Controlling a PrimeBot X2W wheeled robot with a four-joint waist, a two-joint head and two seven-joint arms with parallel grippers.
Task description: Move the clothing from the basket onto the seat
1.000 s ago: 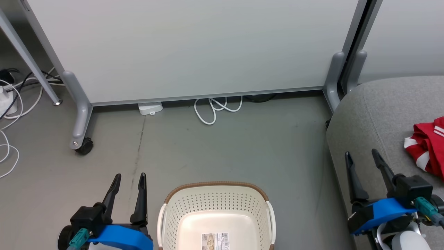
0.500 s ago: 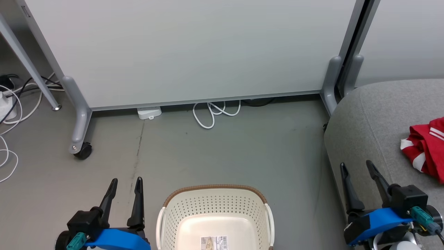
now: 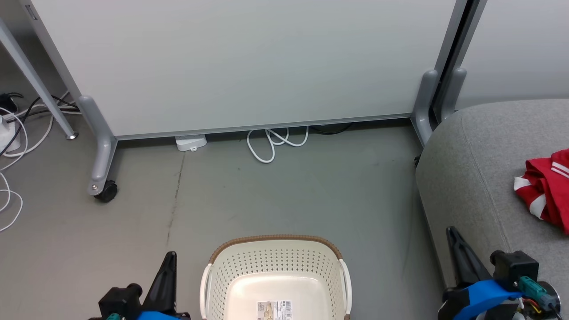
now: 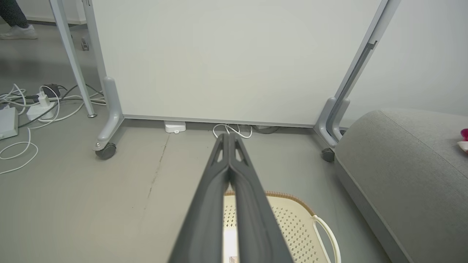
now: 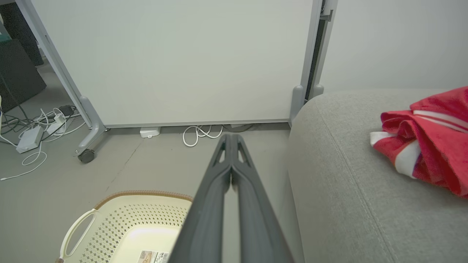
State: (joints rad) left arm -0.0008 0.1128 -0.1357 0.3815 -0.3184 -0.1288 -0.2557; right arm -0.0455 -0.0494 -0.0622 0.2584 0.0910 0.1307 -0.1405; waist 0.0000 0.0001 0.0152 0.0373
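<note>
The cream perforated basket (image 3: 275, 275) with a brown rim stands on the floor at the bottom centre, its inside bare down to the label; it shows too as the basket (image 5: 128, 226) and the basket (image 4: 292, 226). Red clothing (image 3: 549, 189) with white stripes lies bunched on the grey seat (image 3: 480, 178) at the right, seen closer as clothing (image 5: 431, 138) on the seat (image 5: 347, 182). My left gripper (image 3: 170, 255) is shut and holds nothing, left of the basket; its fingers (image 4: 228, 175) meet at the tips. My right gripper (image 3: 452, 231) is shut, empty, beside the seat's front edge.
A white partition panel (image 3: 249, 62) on grey wheeled legs (image 3: 100, 146) closes the back. White cable loops (image 3: 271, 142) and a small white box (image 3: 191, 143) lie under it. More cables and chargers (image 3: 9, 133) sprawl at the far left. A person's shoe (image 4: 18, 33) shows far back.
Both grippers have gone from open to shut and dropped lower in the head view. The basket and the clothing lie as before.
</note>
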